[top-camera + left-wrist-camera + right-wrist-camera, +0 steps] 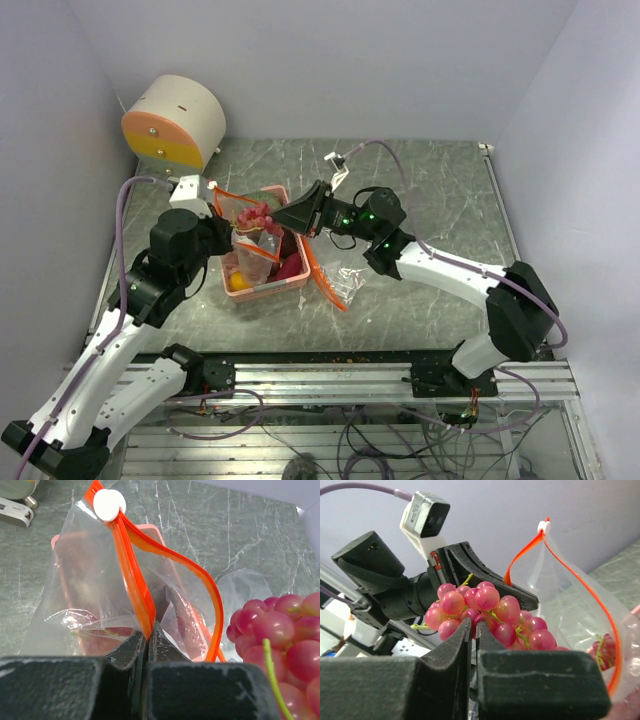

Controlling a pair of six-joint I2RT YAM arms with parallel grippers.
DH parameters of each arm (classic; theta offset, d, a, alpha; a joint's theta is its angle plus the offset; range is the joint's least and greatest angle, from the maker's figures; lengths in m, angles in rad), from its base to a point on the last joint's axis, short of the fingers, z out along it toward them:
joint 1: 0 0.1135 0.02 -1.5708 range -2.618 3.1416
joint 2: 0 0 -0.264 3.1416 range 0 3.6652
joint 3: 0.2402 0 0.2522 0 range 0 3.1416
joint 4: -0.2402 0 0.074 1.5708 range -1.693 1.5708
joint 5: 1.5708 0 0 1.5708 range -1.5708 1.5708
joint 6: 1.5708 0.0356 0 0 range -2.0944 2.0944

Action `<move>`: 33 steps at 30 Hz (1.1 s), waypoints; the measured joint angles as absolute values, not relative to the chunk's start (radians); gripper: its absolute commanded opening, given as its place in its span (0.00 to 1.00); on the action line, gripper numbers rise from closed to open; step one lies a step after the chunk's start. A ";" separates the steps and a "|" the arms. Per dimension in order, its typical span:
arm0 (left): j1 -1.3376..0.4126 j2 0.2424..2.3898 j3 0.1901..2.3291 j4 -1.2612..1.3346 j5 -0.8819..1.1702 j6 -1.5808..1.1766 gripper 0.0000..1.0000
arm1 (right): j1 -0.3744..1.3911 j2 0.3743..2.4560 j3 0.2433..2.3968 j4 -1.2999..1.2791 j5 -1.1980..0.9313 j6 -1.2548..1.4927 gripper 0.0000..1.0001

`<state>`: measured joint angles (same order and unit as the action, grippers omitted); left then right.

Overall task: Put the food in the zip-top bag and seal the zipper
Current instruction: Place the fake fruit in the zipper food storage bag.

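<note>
The zip-top bag [335, 280] of clear crinkly plastic is lifted over the pink basket [258, 293], its mouth gaping. My left gripper [149, 628] is shut on the orange-red zipper [131, 570], below the white slider [109, 504]. In the top view the left gripper [228, 215] stands at the basket's left side. My right gripper [474, 625] is shut on a bunch of red grapes [487, 607], held beside the bag's mouth [570, 600]. From above, the right gripper [277, 217] carries the grapes [252, 216] over the basket. Yellow fruit [238, 282] and a magenta piece [292, 268] lie in the basket.
A beige drum with an orange and yellow face [175, 122] stands at the back left on the grey marbled table [430, 190]. White walls close in on three sides. A metal rail [330, 375] runs along the near edge.
</note>
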<state>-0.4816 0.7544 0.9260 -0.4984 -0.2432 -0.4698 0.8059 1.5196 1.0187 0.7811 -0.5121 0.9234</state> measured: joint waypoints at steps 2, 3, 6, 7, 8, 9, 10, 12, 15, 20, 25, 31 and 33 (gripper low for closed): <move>-0.482 0.751 0.925 -0.498 -0.243 -0.471 0.07 | 0.806 1.544 1.019 0.838 -0.534 0.968 0.00; -0.482 0.747 0.922 -0.498 -0.243 -0.472 0.07 | 0.806 1.560 1.019 0.874 -0.545 0.993 0.00; -0.482 0.735 0.918 -0.500 -0.243 -0.472 0.07 | 0.807 1.596 1.019 0.922 -0.558 1.036 0.00; -0.482 0.731 0.919 -0.500 -0.243 -0.472 0.07 | 0.808 1.607 1.019 0.925 -0.558 1.042 0.00; -0.482 0.726 0.918 -0.500 -0.242 -0.472 0.07 | 0.810 1.615 1.019 0.924 -0.558 1.045 0.00; -0.482 0.721 0.918 -0.500 -0.241 -0.472 0.07 | 0.813 1.623 1.019 0.920 -0.553 1.045 0.00; -0.482 0.715 0.919 -0.500 -0.238 -0.472 0.07 | 0.814 1.630 1.019 0.914 -0.547 1.045 0.00; -0.482 0.702 0.918 -0.499 -0.228 -0.474 0.07 | 0.819 1.645 1.019 0.899 -0.530 1.037 0.00; -0.482 0.677 0.918 -0.498 -0.193 -0.480 0.07 | 0.827 1.660 1.019 0.841 -0.489 1.005 0.00; -0.482 0.659 0.918 -0.500 -0.136 -0.487 0.07 | 0.869 1.663 1.080 0.632 -0.345 0.868 0.00; -0.482 0.657 0.919 -0.505 -0.099 -0.492 0.07 | 0.945 1.664 1.189 0.398 -0.150 0.699 0.00; -0.482 0.665 0.926 -0.524 -0.091 -0.496 0.07 | 0.963 1.663 1.229 0.276 -0.051 0.592 0.46; -0.482 0.672 0.929 -0.537 -0.110 -0.498 0.07 | 0.962 1.655 1.224 0.253 -0.035 0.564 0.49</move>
<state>-0.4816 0.6716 0.9287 -0.5369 -0.1101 -0.4976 0.9623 1.6550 1.2236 0.2531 -0.0353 0.5640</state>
